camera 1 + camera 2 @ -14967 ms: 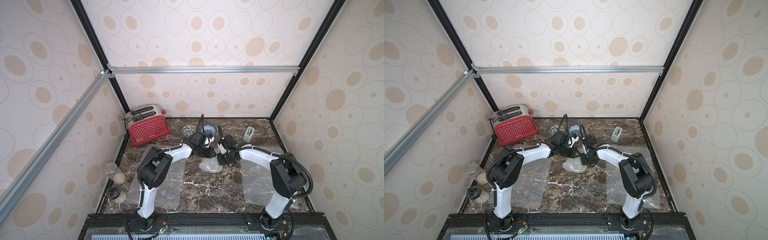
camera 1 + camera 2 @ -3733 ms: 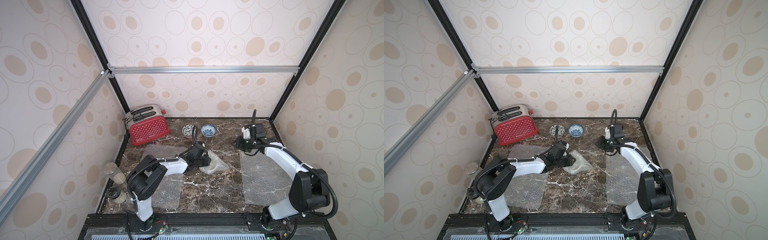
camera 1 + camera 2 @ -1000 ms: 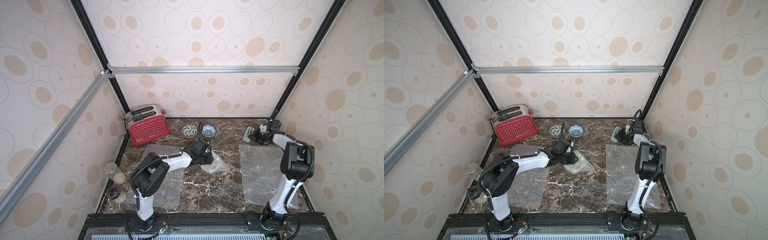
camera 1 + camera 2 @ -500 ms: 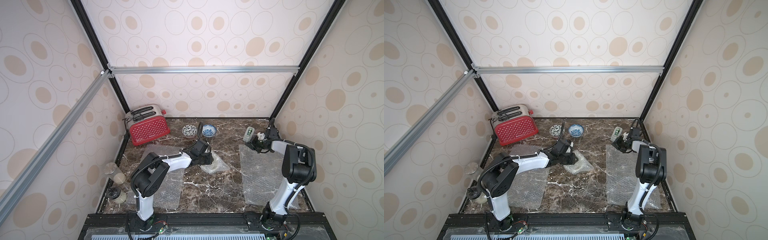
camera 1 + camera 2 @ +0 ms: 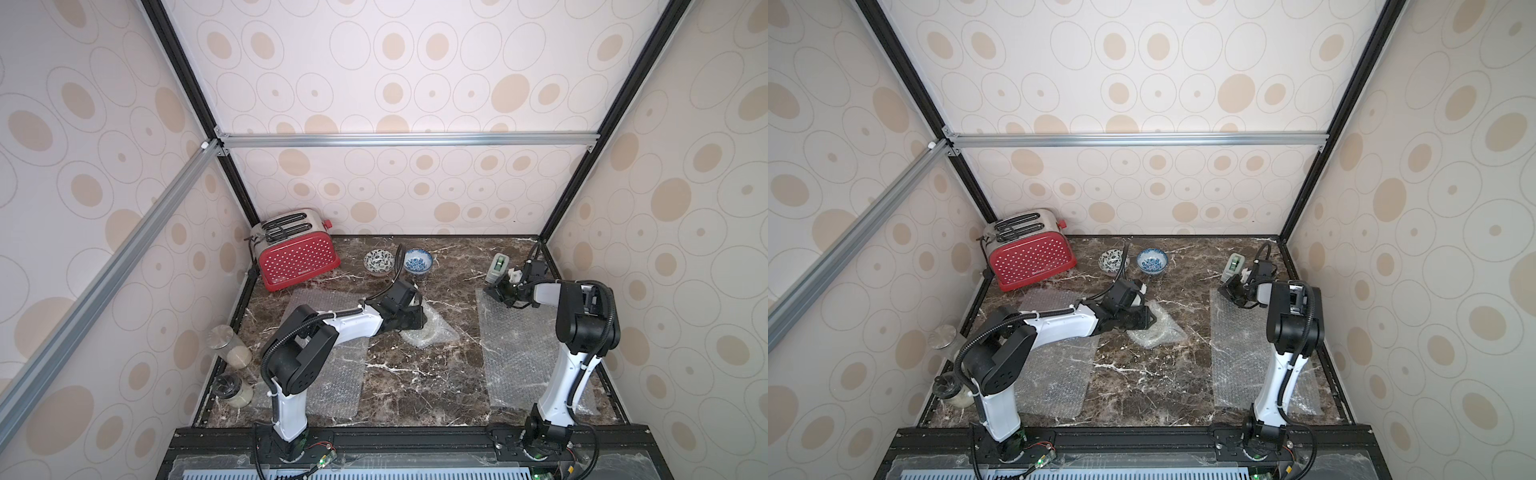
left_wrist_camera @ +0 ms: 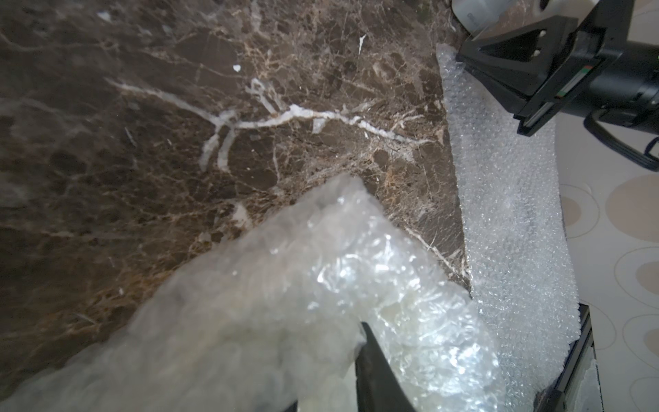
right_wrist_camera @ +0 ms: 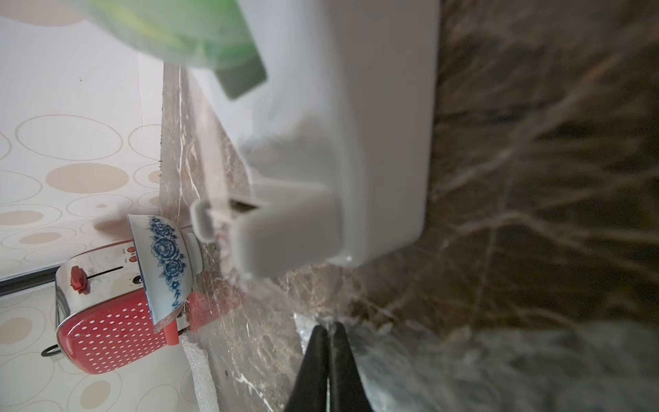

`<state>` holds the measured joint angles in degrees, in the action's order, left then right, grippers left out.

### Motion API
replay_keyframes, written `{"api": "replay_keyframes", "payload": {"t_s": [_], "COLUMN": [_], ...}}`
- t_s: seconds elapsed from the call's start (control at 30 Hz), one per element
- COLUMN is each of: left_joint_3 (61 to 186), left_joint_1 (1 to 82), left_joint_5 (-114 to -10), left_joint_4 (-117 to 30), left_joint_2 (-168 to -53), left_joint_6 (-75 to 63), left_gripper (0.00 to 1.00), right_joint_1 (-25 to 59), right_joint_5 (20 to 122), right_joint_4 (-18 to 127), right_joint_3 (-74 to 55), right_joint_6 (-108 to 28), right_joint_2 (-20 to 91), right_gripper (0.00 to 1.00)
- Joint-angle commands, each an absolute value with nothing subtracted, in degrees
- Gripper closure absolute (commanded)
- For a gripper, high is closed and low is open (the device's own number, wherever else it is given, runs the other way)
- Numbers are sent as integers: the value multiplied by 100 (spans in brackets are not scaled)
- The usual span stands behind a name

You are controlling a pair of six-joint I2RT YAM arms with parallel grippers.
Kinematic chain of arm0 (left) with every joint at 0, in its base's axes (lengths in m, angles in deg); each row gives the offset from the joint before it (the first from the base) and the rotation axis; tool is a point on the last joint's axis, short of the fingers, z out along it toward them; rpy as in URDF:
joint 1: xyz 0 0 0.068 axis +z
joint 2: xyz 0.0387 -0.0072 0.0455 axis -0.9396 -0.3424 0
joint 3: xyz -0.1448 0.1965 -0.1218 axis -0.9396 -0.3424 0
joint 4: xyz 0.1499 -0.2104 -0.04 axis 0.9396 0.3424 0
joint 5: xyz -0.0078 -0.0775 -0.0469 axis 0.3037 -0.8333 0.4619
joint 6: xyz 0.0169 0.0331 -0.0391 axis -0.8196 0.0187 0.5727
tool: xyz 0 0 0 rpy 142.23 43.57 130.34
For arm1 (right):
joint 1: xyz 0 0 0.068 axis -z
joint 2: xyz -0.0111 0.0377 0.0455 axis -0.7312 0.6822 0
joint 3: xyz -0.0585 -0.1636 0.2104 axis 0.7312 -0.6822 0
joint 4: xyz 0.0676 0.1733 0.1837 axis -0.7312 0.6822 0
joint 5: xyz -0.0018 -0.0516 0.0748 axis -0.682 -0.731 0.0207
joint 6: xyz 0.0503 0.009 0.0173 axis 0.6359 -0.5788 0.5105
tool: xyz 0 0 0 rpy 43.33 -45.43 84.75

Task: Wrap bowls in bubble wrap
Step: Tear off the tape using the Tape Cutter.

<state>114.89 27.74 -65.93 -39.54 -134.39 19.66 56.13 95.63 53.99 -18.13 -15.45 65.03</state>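
Left pincer was clamped on the crumpled bubble-wrap bundle near the middle of the desk; the left arm lay low, its elbow folded back above the left bubble wrap sheet and its white forearm running almost flat toward the bundle; in the left wrist view one dark finger pressed into the plastic, while the other was nearly all cut off by the frame edge.

Right pincer was closed, its fingertips together, low over the far end of the right bubble wrap sheet and just beside the tape dispenser; the right arm stood upright from its base, then bent sharply so that the forearm pointed inward toward the dispenser; whether anything thin sat between the tips could not be told, and the dispenser filled only the upper middle of the right wrist view, whitish with a green roll.

At the back of the desk the black-leaf bowl and the blue-patterned bowl stood unwrapped, side by side but apart, right of the toaster; inside the bundle only a faint round rim showed through the wrap, so the bowl there was hard to make out.
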Motion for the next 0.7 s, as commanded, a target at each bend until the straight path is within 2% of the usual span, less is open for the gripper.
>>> {"api": "replay_keyframes", "payload": {"t_s": [0.0, 0.4, 0.53, 0.67], "left_joint_3": [11540, 11496, 11469, 11447], "left_joint_1": [2753, 2738, 2740, 2740], "left_joint_5": [-6533, -6534, -6534, -6531], "left_joint_4": [-3850, -3909, -3908, -3891], "left_joint_2": [-13351, -13332, -13319, -13258], "left_joint_6": [1926, 1949, 1951, 1935], "left_gripper": [73, 73, 73, 73], "right_joint_1": [5446, 5232, 5200, 5200], "right_joint_5": [9796, 9794, 10016, 9865], "right_joint_4": [5464, 5520, 5121, 5549], "right_joint_3": [-1874, -1801, -1869, -1675], "right_joint_6": [-1345, -1204, -843, -1063], "right_joint_2": [6601, 6206, 6091, 5753], "right_gripper": [93, 93, 93, 92]}}
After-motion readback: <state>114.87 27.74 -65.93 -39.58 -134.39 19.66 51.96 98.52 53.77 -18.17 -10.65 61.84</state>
